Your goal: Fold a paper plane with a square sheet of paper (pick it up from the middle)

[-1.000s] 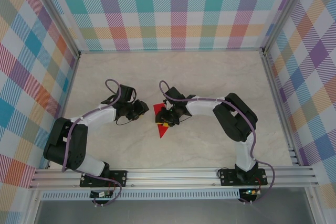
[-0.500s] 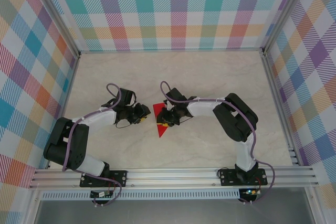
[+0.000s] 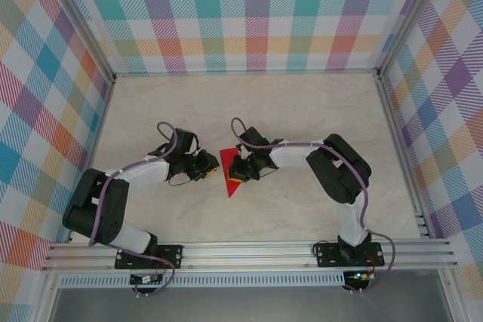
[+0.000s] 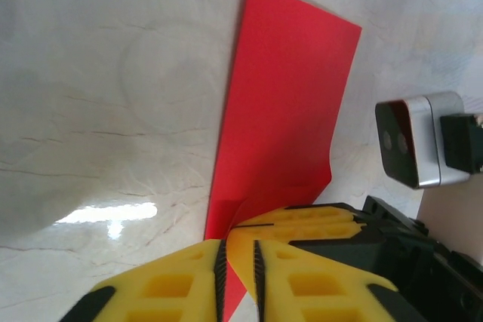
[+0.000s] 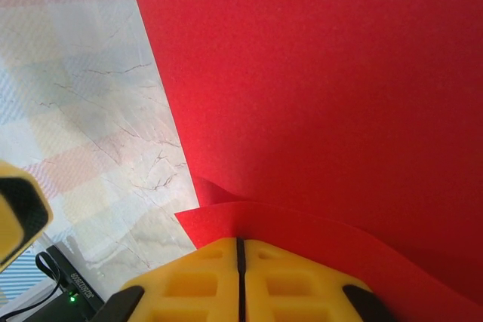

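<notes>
The square sheet of paper is bright red and lies mid-table between my two grippers; in the left wrist view the paper lies flat with its near part lifted. My right gripper is shut on a raised fold of the sheet, yellow fingers pressed together at the fold. My left gripper sits at the sheet's left edge, a little short of the right one. Its jaws stand a narrow gap apart, with red paper and the right gripper's fingers seen through the gap.
The marble-patterned table stretches bare around the paper. Checked walls close it in on the left, back and right. An aluminium rail with both arm bases runs along the near edge.
The left gripper has slid right to the paper's edge and its jaws have narrowed. The right gripper has closed on the paper, lifting a fold.
</notes>
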